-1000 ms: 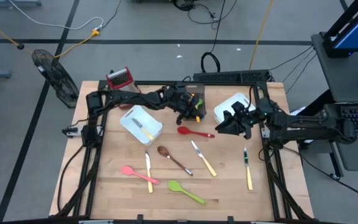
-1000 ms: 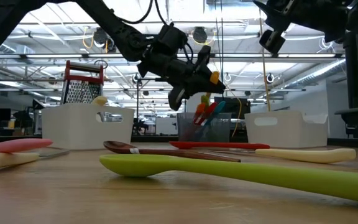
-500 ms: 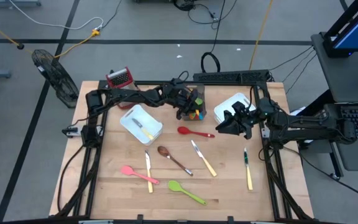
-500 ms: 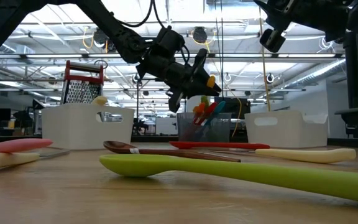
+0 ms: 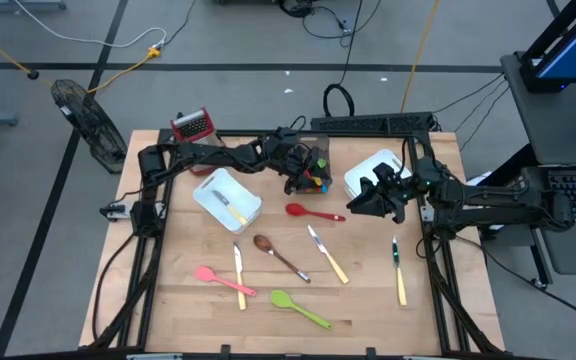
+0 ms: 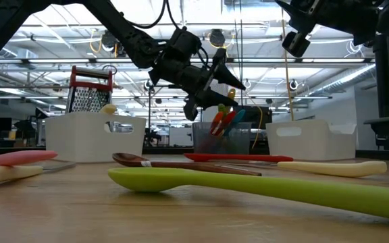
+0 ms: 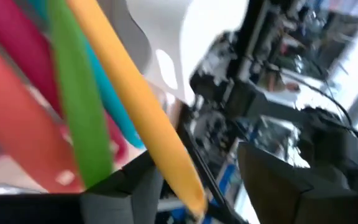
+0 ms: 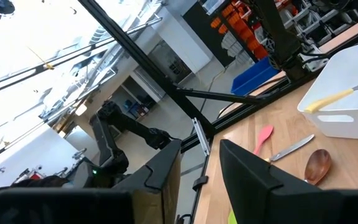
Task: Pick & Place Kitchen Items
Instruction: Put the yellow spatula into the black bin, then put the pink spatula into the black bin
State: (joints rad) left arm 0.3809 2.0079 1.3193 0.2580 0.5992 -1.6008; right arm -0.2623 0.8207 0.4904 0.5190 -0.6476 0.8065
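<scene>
Near the back edge of the surface, around its middle, I see the left gripper hanging over the dark grey bin; in the left wrist view its jaws stand apart with an orange-yellow utensil slanting between them, though I cannot tell whether they press on it; beside it in that view stand a green utensil, a red one and a blue one, all in the bin; the low view shows the coloured handles leaning out of the bin under the gripper; the right gripper hovers above the surface by the right-hand white bin at the back right, its jaws parted and holding nothing; toward the back left sits another white bin with a yellow-handled knife inside, and the red-topped grater stands at the back left corner; on the open surface lie a red spoon near the middle, a brown spoon, a pale-handled knife, a pink spatula, a second knife crossing it, a green spoon near the front edge, and a yellow-handled knife by the right edge.
</scene>
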